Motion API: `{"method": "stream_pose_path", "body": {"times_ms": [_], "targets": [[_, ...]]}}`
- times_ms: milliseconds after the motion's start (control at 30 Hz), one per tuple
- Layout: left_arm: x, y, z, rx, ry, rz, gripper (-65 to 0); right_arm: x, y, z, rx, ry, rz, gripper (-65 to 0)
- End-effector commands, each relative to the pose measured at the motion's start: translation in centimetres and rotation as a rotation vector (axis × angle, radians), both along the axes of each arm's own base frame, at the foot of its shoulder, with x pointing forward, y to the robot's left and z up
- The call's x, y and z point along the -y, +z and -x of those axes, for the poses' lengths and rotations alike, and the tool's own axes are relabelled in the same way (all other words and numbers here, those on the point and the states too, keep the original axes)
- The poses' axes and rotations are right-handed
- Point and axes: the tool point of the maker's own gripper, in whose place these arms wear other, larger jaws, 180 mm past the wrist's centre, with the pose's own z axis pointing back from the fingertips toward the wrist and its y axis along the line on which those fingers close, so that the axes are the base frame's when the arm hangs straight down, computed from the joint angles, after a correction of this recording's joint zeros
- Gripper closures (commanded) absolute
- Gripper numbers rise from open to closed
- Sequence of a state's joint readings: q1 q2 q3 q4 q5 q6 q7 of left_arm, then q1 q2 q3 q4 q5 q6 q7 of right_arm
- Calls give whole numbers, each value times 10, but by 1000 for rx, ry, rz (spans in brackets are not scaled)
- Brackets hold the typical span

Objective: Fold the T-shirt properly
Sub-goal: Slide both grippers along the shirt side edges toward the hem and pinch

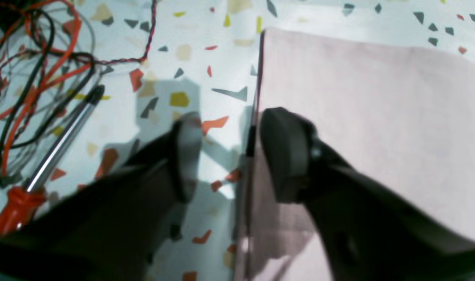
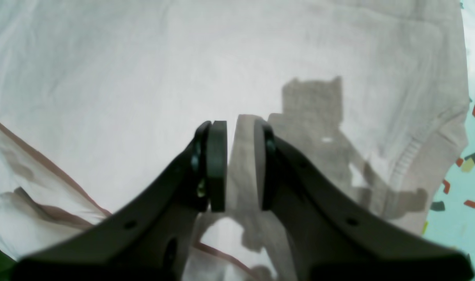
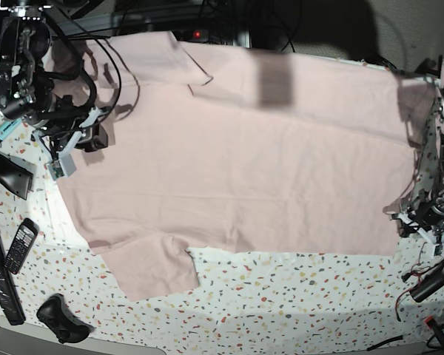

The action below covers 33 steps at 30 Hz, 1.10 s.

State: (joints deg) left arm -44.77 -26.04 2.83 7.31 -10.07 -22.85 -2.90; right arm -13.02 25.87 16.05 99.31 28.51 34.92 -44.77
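Pale pink T-shirt (image 3: 244, 170) lies spread on the speckled bench (image 3: 296, 296). Left pincer (image 1: 229, 156) gapes, straddling its edge (holding nothing); right pincer (image 2: 235, 164) hovers empty above the cloth.

Light falls from above and is fairly bright, washing the T-shirt (image 2: 144, 70) nearly white in the right wrist view. There the right gripper (image 2: 235, 164) throws a hard-edged shadow onto the cloth, to its right. In the left wrist view the left gripper (image 1: 225, 156) is soft and smeared, its fingers out of focus. The base view bends at its edges, and its upper border sinks into darkness.
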Motion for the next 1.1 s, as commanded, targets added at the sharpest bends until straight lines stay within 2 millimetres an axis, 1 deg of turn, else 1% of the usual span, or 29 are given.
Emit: {"method": "stream_pose_path", "body": {"times_ms": [0,200,367,467,633,667,767,867,933,1067], "targets": [[-7,25,-16,66,8,-7,-310,2,15,-9,54,8,-2,-121],[-3,15,-10,17,-5,3,-309,2,14,-9,53,8,-3,-121],[8,14,-8,12,-55,36,-309,2,14,-9,51,8,-2,-121],[18,14,-7,6,-106,68,-305,2,14,-9,51,8,-2,-121],[26,6,-4,-33,-118,75,-305,2,14,-9,51,8,-2,-121],[27,5,-3,-40,-120,76,-297,2,14,-9,51,8,-2,-121],[30,2,-2,-55,-125,79,-241,2,14,-9,51,8,-2,-121],[32,-3,2,-75,-128,81,-167,1,17,-11,67,8,-8,-121],[32,-4,3,-80,-127,81,-107,0,20,-14,93,7,-16,-121],[32,-8,6,-108,-129,79,-14,2,31,-22,151,7,-25,-121]]}}
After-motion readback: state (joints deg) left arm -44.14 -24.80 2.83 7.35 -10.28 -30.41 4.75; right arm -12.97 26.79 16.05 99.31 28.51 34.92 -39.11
